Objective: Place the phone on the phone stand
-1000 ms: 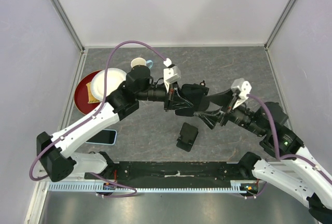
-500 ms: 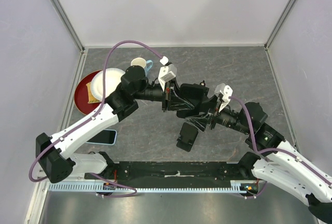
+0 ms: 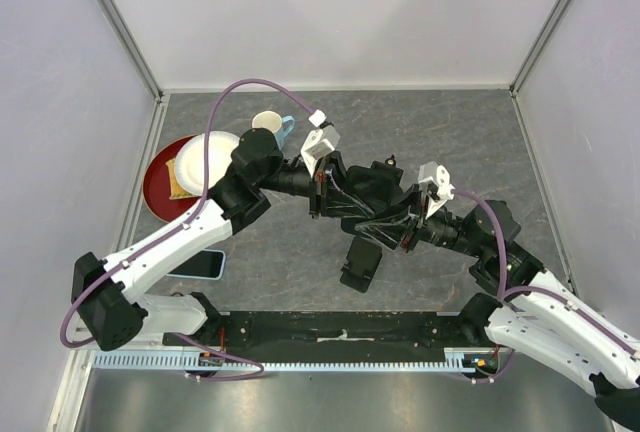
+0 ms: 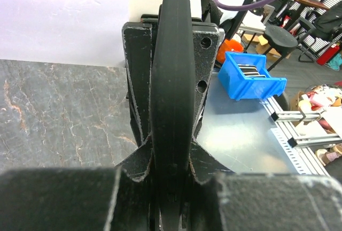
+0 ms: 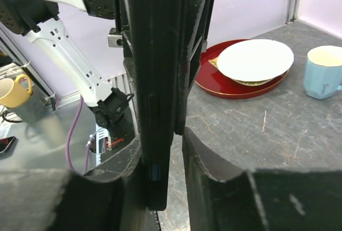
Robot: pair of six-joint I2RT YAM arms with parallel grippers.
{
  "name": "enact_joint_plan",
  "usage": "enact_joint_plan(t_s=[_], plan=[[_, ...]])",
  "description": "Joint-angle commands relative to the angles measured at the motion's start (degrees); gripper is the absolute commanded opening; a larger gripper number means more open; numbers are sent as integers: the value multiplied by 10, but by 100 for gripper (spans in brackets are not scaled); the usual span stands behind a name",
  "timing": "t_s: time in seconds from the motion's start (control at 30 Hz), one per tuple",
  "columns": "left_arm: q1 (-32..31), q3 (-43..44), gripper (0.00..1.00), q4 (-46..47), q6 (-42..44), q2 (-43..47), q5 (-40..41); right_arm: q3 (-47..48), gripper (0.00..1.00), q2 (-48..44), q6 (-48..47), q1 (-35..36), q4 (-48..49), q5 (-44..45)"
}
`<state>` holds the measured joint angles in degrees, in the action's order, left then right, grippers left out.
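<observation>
One thin black phone [image 4: 171, 92], edge-on, is held off the grey marbled table [image 3: 450, 132] at mid-table, just far of the one black folding phone stand [image 3: 361, 264]. Left gripper [image 4: 171, 184] is clamped on it. Right gripper [image 5: 163, 188] straddles the same phone; whether it is gripping, cannot tell. Far left: one red round plate [image 3: 158, 180], one white plate [image 3: 205, 157], one pale blue mug [image 3: 270, 123].

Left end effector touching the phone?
Touching. The left wrist view shows the phone edge-on inside the left end effector, with both fingers against its faces and no gap.
</observation>
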<state>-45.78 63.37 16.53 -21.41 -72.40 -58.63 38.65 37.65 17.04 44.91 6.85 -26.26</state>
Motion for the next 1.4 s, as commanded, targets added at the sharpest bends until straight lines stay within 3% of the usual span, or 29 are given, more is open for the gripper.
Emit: enact_joint_plan(t_s=[0.0,0.03,0.13,0.17,0.2,0.23,0.27,0.33,0.43,0.5,0.93,1.1,1.2,1.37], plan=[[0,3,2,52,-18,9,-13,-2,33,10,12,0,41,-21],[1,3,2,52,-18,8,-12,-2,30,13,13,0,43,-24],[0,9,6,41,-14,8,-9,-1,1,19,15,0,40,-25],[1,12,12,18,-2,9,-6,-1,0,19,15,0,38,-21],[0,21,23,4,7,9,-2,-1,0,19,15,0,33,-14],[1,25,41,-10,26,11,3,-1,0,16,13,0,30,-10],[0,28,47,-35,35,16,8,-1,0,14,14,0,25,-6],[2,34,58,-54,57,23,26,-2,0,4,8,0,19,-1],[6,42,63,-76,68,31,33,3,0,-6,-1,0,-5,3],[11,49,63,-86,68,30,27,13,0,-8,-15,1,-36,6],[17,89,37,-157,98,-5,2,43,0,-27,-52,1,-139,23],[16,94,36,-162,108,-13,-9,46,0,-24,-53,0,-143,24],[15,96,44,-188,121,-12,-4,49,0,-20,-50,0,-145,23],[13,103,43,-211,146,-9,-1,50,0,-21,-46,0,-146,24]])
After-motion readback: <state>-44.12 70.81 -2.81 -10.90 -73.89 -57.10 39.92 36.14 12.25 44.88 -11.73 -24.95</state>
